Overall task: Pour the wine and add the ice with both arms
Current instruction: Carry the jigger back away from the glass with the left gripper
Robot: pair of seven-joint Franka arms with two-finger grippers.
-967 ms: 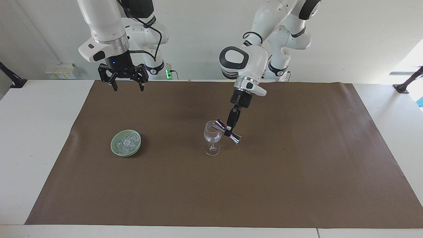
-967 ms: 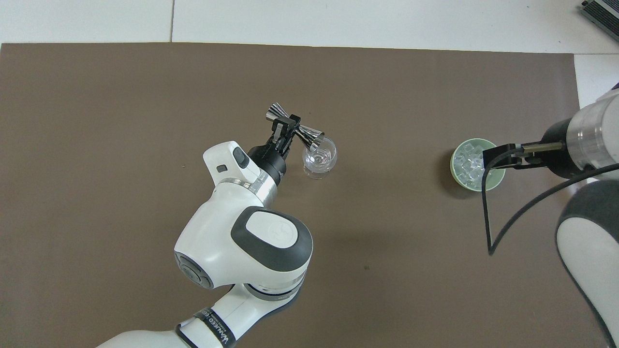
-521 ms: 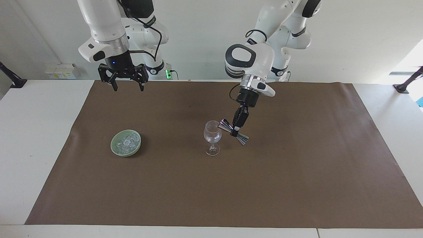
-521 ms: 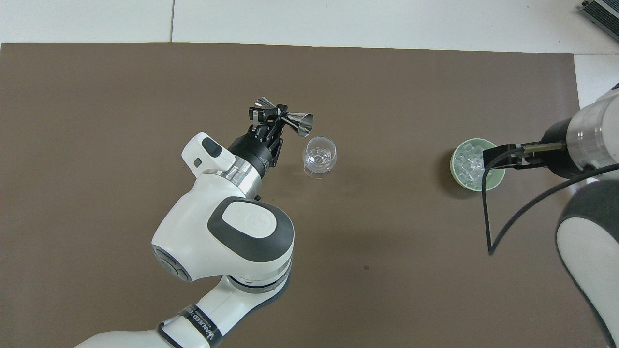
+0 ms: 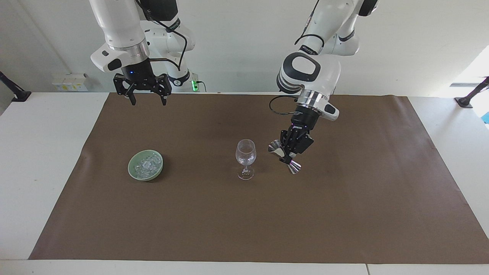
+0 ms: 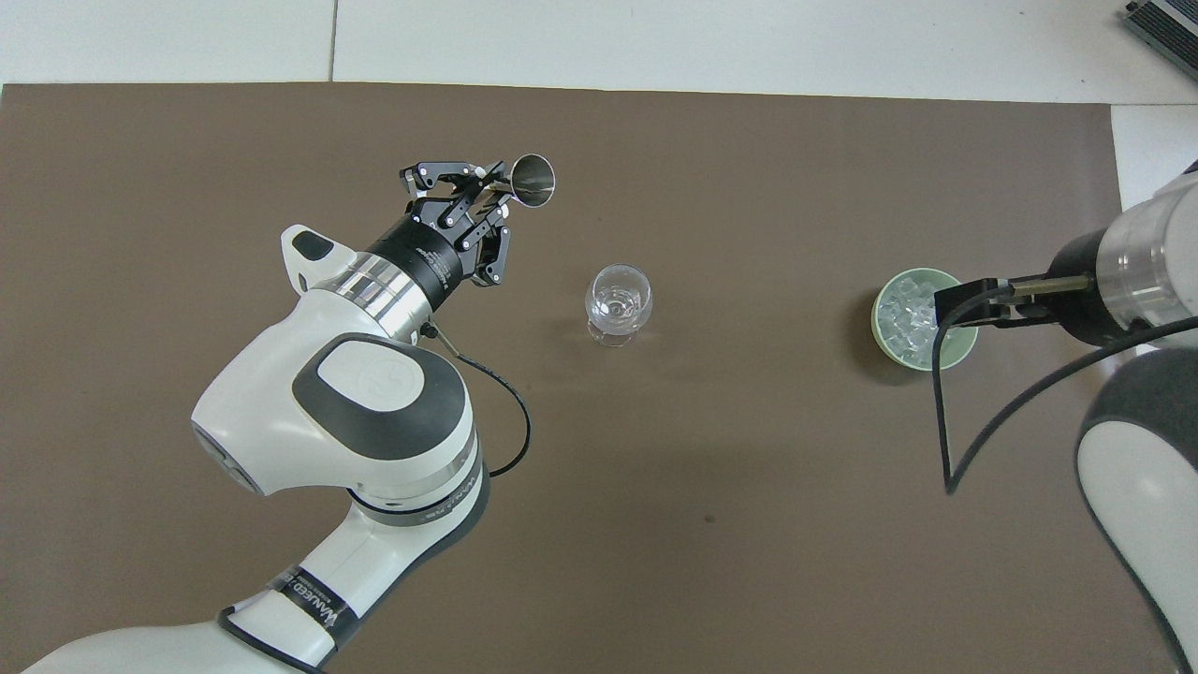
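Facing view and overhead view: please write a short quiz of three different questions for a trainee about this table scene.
1. True or false: the left gripper holds the metal jigger over the wine glass.
2. What holds the ice?
3. The right gripper is: A) open, up in the air; B) shut on ice; C) touching the glass.

Key: 1. False, the jigger is beside the glass, over the brown mat. 2. The green bowl. 3. A.

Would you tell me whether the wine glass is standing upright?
Upright: the wine glass stands on its foot on the brown mat, bowl above stem.
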